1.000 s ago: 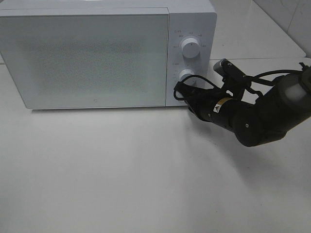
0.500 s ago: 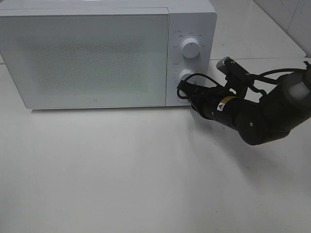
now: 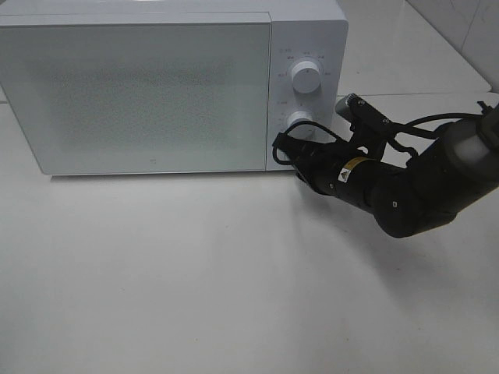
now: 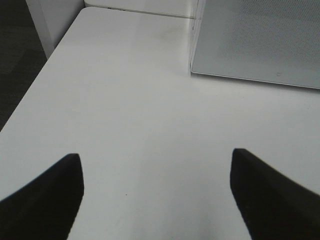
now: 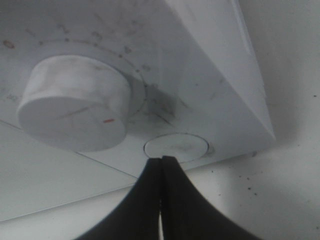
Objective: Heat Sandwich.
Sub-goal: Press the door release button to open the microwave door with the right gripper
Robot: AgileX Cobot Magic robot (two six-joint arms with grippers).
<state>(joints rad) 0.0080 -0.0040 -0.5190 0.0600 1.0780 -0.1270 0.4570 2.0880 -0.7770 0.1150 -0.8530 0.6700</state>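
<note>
The sandwich is out of view. The white microwave (image 3: 140,86) stands at the back of the table with its door closed. My right gripper (image 3: 282,148) is shut and empty at the bottom of the microwave's control panel, just under the lower knob (image 3: 299,121). In the right wrist view its closed tips (image 5: 161,160) touch the edge of a round button (image 5: 176,147) beside the lower knob (image 5: 75,117). My left gripper (image 4: 155,160) hangs open over bare table, with nothing between its fingers (image 4: 50,195), near the microwave's corner (image 4: 255,40).
An upper knob (image 3: 305,75) sits above the lower one on the panel. The white table (image 3: 195,273) stretches in front of the microwave. In the left wrist view the table's edge (image 4: 35,85) drops to dark floor. A tiled wall rises at the back right.
My right gripper has shifted slightly left, closer to the bottom of the microwave's panel, staying shut. The microwave door and left gripper have not changed.
</note>
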